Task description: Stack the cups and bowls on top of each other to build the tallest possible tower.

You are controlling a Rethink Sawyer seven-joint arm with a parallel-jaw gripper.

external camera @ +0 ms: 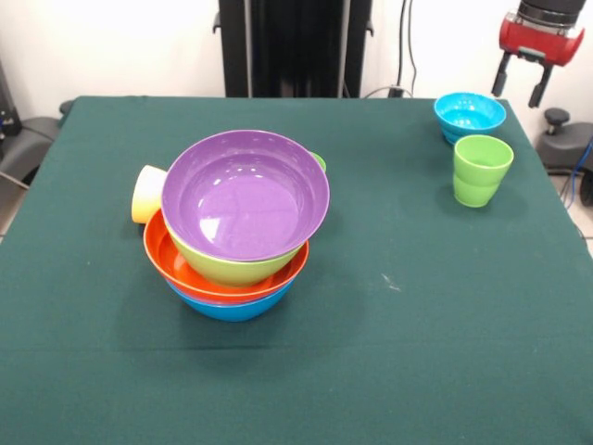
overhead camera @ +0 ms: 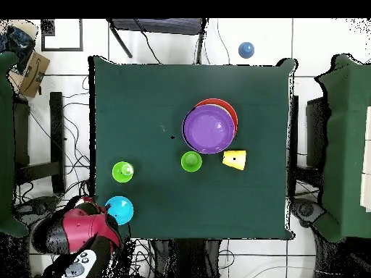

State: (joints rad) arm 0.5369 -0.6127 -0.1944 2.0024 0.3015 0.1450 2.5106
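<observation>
On the green worktop the tower stands left of centre in the front view: 4 nested bowls, a blue bowl lowest, then an orange bowl, a lime green bowl and a purple bowl on top, which tilts a little toward the camera. A yellow cup lies on its side touching the pile's far left, and a green cup shows beside the tower from overhead. At the far right stand a turquoise bowl and, nearer, an upright light green cup. The tool hangs beyond the far right corner, its 2 fingers apart and holding nothing. These pieces look light, stiff and glossy, so likely slippery; I judge the light green cup is best pinched across its rim or stepped waist, and set down gently, since the leaning pile could slide.
</observation>
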